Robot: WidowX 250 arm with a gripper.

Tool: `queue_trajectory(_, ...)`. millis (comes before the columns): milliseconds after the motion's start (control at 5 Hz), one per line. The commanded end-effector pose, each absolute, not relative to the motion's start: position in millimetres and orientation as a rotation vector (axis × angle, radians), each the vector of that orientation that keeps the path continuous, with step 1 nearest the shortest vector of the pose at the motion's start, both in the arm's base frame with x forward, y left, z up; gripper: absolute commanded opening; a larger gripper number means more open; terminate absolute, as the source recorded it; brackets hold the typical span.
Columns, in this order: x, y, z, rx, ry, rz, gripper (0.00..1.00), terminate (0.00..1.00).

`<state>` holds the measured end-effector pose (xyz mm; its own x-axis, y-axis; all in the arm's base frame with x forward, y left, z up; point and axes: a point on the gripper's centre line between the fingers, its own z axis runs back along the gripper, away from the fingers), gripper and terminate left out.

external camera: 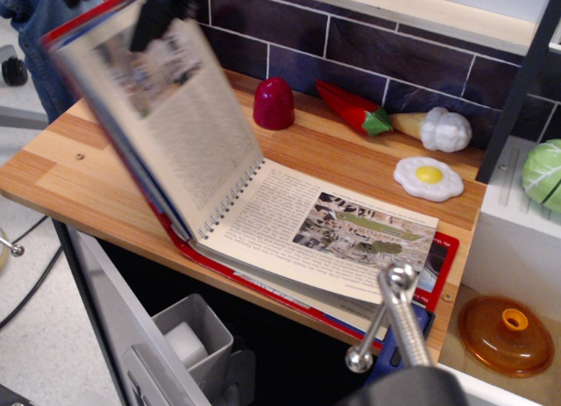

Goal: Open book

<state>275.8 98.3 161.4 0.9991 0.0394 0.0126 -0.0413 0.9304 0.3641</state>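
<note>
You have the book [263, 213] in the middle of the frame, lying on the wooden table [105, 169] near its front edge. Its lower half is flat, with a printed page and a photo facing up. The cover and a stack of pages stand up steeply toward the upper left of the frame.

The gripper [162, 7] is the dark, blurred shape at the top left, at the upper edge of the raised part. It seems to pinch the cover there, but I cannot tell for sure how the jaws stand.

The book looks thick and rather heavy. The glossy cover is probably slippery, and the pages are thin and soft, so they can slide out or bend. The spiral lets the raised half turn easily. I think the best hold is on the stiff cover edge, far from the spiral.

The table is smooth wood. Behind the book are a dark red dome [273, 103], a chili [351, 108], a toy egg [428, 178] and a tiled wall [368, 46]. At the left the table is bare.
</note>
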Motion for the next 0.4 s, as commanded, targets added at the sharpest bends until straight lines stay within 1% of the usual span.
queue_trajectory(0, 298.4, 156.8, 173.9, 0.411, -0.038, 0.049, 1.00, 0.00)
queue_trajectory(200, 302.4, 162.4, 168.7, 0.331, -0.013, 0.034, 1.00, 1.00)
